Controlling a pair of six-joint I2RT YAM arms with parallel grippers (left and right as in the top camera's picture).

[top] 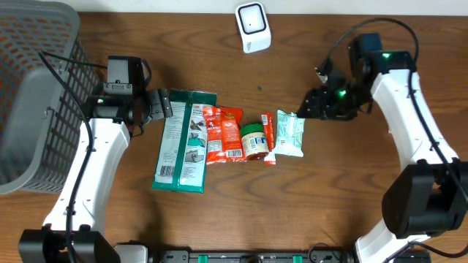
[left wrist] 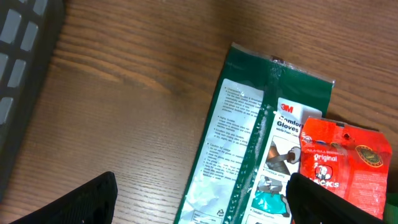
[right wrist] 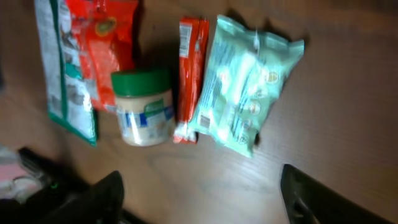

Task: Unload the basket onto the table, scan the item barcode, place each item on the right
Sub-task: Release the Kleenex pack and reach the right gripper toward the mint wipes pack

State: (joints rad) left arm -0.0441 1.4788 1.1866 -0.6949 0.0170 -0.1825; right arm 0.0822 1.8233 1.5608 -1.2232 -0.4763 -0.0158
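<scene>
Both tools are seen spread wide and empty. The left tool (top: 161, 104) is held high, just left of the 3M gloves pack (top: 183, 142), the right tool (top: 310, 104) just beside the mint-green packet (top: 290, 134). Both packs lie flat on the surface (top: 351, 190). A pack is best gripped by one edge, with its barcode left uncovered and turned toward the scanner (top: 252, 27).

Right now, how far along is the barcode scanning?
Done: nothing evident. In hand: nothing; left gripper open at the 3M gloves pack, right gripper open near the mint-green pouch. Left: pick an item, present its barcode to the white scanner.
</scene>
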